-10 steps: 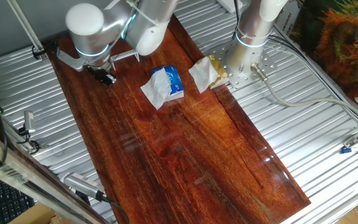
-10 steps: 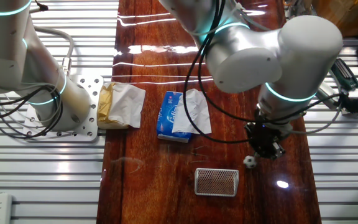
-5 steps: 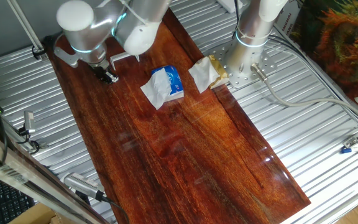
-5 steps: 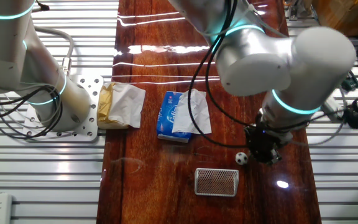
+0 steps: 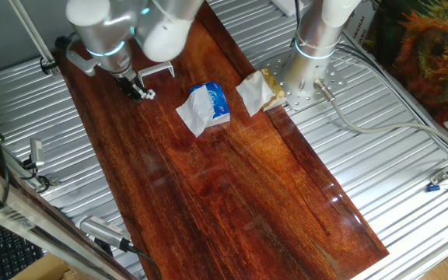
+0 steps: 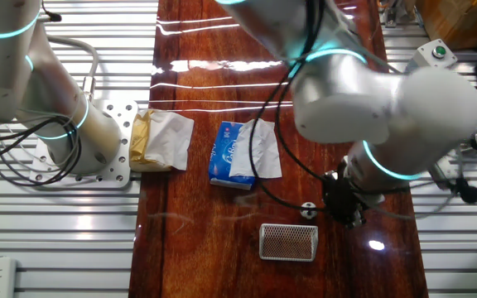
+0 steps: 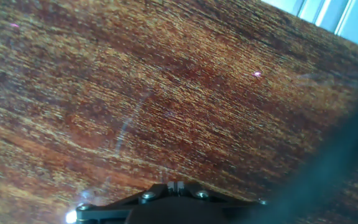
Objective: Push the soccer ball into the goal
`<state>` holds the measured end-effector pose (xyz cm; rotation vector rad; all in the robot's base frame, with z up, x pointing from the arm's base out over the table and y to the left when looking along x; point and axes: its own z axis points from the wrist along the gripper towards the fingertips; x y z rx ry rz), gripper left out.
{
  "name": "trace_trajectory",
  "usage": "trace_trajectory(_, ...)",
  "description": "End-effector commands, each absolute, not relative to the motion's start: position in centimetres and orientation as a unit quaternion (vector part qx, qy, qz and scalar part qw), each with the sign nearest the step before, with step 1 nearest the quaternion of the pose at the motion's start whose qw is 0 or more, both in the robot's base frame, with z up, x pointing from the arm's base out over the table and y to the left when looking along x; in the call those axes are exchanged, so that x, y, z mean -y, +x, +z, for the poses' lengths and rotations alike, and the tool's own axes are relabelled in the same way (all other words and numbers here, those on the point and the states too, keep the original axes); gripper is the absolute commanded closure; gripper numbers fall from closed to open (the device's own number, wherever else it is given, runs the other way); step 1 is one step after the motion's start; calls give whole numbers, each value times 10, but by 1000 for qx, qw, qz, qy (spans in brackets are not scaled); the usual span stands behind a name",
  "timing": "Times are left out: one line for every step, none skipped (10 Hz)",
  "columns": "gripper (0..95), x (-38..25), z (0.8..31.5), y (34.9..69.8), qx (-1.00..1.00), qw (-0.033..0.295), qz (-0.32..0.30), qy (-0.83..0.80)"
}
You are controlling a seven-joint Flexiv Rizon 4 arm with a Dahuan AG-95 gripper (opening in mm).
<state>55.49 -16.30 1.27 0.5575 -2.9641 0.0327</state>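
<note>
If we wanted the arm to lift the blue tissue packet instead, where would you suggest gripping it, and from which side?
I would come straight down from above and close the tool across the blue tissue packet at its narrow width, on the two long edges. It lies flat on the wooden tabletop, so only the sides offer purchase. Grip the blue half, since loose white tissue drapes over the other edge.

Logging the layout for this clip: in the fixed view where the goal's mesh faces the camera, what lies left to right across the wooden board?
Crumpled white-and-tan paper → blue packet with white tissue → tiny black-and-white soccer ball → black two-finger gripper. The white-grey goal overlaps in the order, so it is left out.
</note>
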Motion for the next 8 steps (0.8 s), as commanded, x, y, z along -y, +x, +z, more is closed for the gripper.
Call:
trace_trajectory(950, 156, 29, 548, 984, 56, 13, 169)
trace_trajectory(950, 153, 36, 546, 986, 57, 6, 155)
trace_trajectory(950, 150, 42, 542, 990, 55, -14, 130)
trace_trajectory(950, 149, 45, 540, 992, 56, -24, 114)
trace_trajectory(950, 148, 46, 540, 993, 54, -25, 105)
trace_trajectory(950, 147, 45, 541, 994, 51, -31, 95)
trace_trajectory(950, 146, 45, 542, 994, 49, -33, 93)
trace_trajectory(950, 144, 44, 544, 994, 46, -35, 90)
